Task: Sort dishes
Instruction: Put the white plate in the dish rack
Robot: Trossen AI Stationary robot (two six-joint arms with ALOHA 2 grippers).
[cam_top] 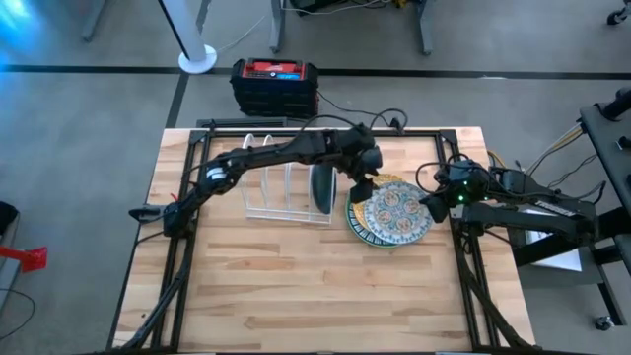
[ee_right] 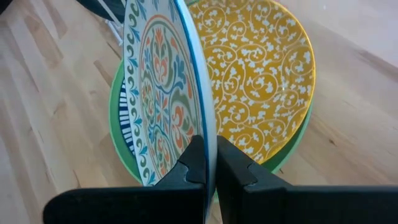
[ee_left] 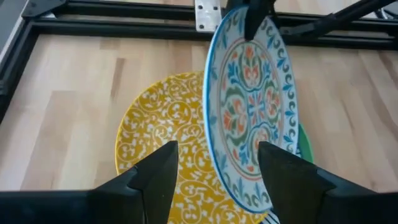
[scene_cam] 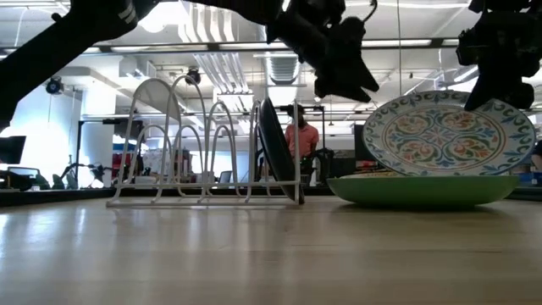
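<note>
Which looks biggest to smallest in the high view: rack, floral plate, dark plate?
1. Rack.
2. Floral plate, tilted, pinched at its rim by the right gripper, with the left gripper open over the opposite rim.
3. Dark plate, standing edge-on in the rack, so only a sliver shows.

Table: pale wood planks, smooth matt finish with visible grain. Floral plate and yellow patterned plate: glazed ceramic by the look, smooth and glossy; green plate likewise smooth with a soft sheen. Rack: thin white coated wire.
</note>
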